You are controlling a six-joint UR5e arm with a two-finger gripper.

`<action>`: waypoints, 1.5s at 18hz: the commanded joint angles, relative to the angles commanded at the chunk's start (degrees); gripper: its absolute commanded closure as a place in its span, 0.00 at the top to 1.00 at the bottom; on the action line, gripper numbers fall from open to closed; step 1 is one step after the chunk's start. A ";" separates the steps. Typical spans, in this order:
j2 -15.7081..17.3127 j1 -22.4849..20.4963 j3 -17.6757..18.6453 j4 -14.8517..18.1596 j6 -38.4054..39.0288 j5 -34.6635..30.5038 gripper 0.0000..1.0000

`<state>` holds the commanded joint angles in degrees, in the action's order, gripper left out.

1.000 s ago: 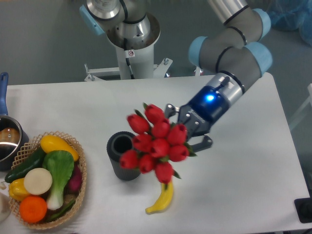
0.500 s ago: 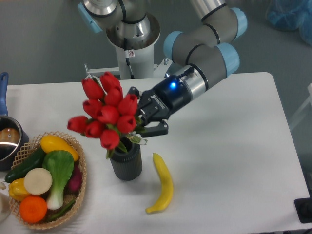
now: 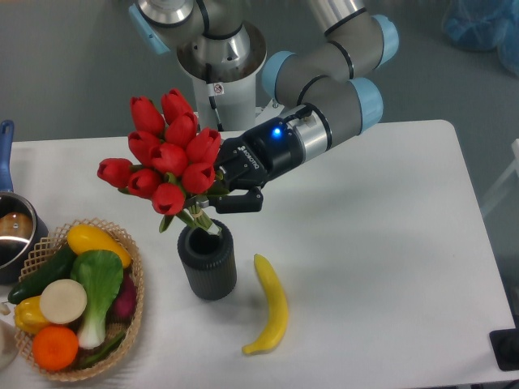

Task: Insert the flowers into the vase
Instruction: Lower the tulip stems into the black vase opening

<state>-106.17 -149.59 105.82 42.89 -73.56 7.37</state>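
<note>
The flowers [image 3: 166, 158] are a bunch of red tulip buds on green stems, tilted up and to the left. The stem ends hang just above the mouth of the vase [image 3: 208, 263], a short dark grey ribbed cylinder standing in the middle of the white table. My gripper [image 3: 217, 196] is shut on the stems just above the vase mouth, reaching in from the right. The buds hide part of the fingers.
A yellow banana [image 3: 272, 304] lies right of the vase. A wicker basket [image 3: 130, 312] of vegetables and fruit sits at the front left. A metal pot [image 3: 12, 231] with a blue handle is at the left edge. The robot base [image 3: 219, 73] stands behind.
The gripper has swung the flowers from right of the vase to over it, turned them more upright, and the stem ends have come to just above the vase mouth. The banana is now uncovered.
</note>
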 joint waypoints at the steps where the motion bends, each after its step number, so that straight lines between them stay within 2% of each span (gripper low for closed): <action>1: -0.35 -0.09 0.09 0.00 -0.26 1.05 0.25; 3: -0.62 -0.18 1.05 0.00 -1.75 1.24 0.25; 6: -2.28 0.00 0.97 0.00 -2.63 1.24 0.25; 12: -3.60 0.70 0.53 0.09 -3.69 2.21 0.25; 17: -5.80 1.14 2.46 0.17 -5.79 2.47 0.25; 27: -6.15 0.18 5.45 0.09 -8.17 2.47 0.25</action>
<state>-112.33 -149.41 111.27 42.98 -81.74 9.84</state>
